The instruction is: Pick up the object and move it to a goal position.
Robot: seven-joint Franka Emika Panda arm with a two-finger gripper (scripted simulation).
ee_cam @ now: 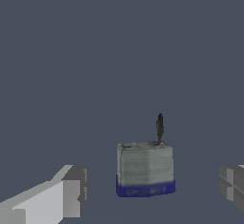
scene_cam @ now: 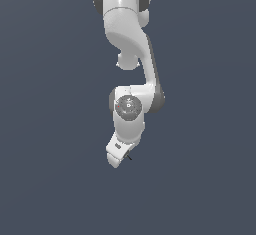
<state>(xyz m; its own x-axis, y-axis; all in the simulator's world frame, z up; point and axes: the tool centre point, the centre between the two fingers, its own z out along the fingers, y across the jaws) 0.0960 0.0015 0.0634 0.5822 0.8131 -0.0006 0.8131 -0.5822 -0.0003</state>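
Noted: tool [ee_cam: 150,189] open, fingers [ee_cam: 66,192] apart either side of object [ee_cam: 144,173] at lower centre of wrist frame, untouched; judged light, rigid, easily tipped; best pinched across flat grey sides above blue edge, clear of thin stick [ee_cam: 160,127].

Readable text: none in either view.
Object [ee_cam: 145,169]: its dark blue edge carries faint pale marks, too blurred to read; it sits between the claw's [ee_cam: 152,189] two fingers, touching neither.
Arm joint cap [scene_cam: 128,106]: a round grey disc above the claw with small red and white specks, not legible as letters or numbers.
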